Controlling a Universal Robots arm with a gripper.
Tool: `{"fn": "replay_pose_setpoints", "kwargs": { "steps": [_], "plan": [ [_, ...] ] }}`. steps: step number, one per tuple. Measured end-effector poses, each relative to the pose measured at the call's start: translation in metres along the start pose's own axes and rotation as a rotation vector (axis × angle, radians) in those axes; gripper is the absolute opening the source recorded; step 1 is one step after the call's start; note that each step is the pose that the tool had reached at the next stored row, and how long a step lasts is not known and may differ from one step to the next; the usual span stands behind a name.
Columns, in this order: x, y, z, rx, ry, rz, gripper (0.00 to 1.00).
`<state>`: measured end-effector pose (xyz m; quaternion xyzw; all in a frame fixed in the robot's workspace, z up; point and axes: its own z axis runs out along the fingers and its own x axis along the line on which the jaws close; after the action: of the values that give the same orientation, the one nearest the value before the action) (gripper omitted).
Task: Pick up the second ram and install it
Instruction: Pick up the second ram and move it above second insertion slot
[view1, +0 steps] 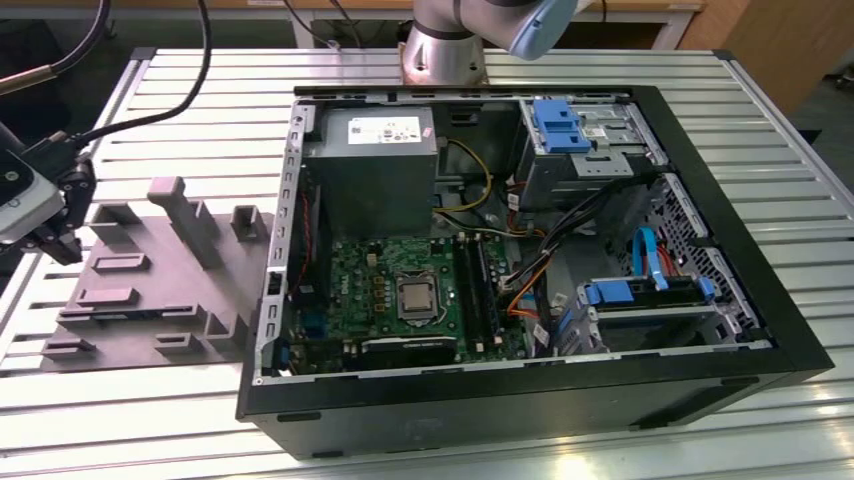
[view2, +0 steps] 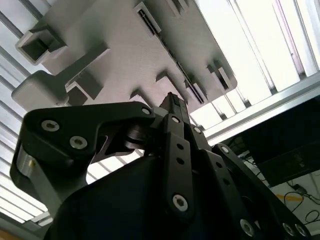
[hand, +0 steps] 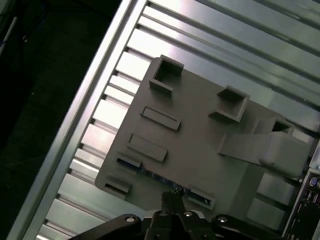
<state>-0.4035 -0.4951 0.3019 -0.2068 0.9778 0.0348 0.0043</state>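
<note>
Along one edge of the single pale grey moulded plastic tray (hand: 200, 145), between two low slotted blocks, we see the second ram (hand: 152, 174). It is one slim dark memory stick standing on its long edge, with bluish glints along it. In the first wrist view one black metal gripper (hand: 172, 192) sits right over its middle. The gripper is closed, and does not grip the stick. The matte, finely textured tray carries two hollow square sockets. It lies on one ribbed aluminium table (view1: 200, 100), beside one open black computer case (view1: 534, 410).

Bright light, blown-out glare on the metal slats (view2: 260, 30).
</note>
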Motion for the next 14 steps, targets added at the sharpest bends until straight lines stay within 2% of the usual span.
{"fn": "replay_pose_setpoints", "kwargs": {
  "steps": [6, 14],
  "plan": [
    [0.0004, 0.0003, 0.0004, -0.0017, 0.0051, -0.076, 0.11],
    [0.0005, 0.0001, 0.0014, -0.0048, 0.0140, -0.211, 0.11]
  ]
}}
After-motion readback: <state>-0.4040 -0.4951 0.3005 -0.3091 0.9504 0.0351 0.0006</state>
